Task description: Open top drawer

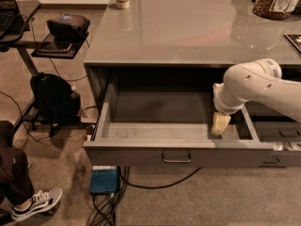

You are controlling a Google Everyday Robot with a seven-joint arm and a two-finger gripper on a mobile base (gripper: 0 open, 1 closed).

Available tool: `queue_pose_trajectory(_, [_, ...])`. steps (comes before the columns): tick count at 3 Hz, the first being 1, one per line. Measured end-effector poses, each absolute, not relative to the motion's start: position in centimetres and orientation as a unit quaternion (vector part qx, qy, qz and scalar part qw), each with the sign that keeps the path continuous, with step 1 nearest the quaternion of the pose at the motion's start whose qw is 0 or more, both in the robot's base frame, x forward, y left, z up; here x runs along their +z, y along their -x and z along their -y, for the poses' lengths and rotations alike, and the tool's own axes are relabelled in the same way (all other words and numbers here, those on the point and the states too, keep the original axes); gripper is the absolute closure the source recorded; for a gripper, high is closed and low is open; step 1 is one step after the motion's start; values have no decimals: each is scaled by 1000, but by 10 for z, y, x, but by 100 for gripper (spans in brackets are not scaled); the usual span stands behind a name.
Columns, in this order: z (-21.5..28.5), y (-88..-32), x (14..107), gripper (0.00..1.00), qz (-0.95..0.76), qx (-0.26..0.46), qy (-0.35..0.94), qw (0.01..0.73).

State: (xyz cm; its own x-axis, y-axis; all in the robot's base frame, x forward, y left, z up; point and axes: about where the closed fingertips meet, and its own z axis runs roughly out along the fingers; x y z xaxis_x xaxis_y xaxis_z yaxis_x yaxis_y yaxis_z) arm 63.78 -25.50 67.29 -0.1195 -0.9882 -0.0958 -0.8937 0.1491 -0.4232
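One drawer stands pulled well out toward the near side: the top drawer (136, 154), wide and grey, juts from under the countertop (188, 32). Its scuffed floor is open to view, and its small loop handle (176, 158) sits in the middle of the front.

The gripper (220, 124) is down inside this drawer at its right end, close to the right wall and just behind the front panel (its pale tip looks to be on or just above the floor; I cannot tell which). How far it is open, and whether it has hold of anything, cannot be told from here. The white arm (254, 86) reaches in from the right and hides its upper part.

Judging by how much floor shows, the pull is in its last stretch and may already be complete. The next move, as I judge it, calls for lifting the gripper up and out. It must keep clear of the right wall and the countertop's overhanging edge and must not nudge the drawer back in. A narrower drawer (282, 147) sits lower at the far right.
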Motion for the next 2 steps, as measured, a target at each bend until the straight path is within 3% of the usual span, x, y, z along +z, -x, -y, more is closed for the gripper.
queue_pose_trajectory(2, [260,-620,665,0,-751,-109,628,171])
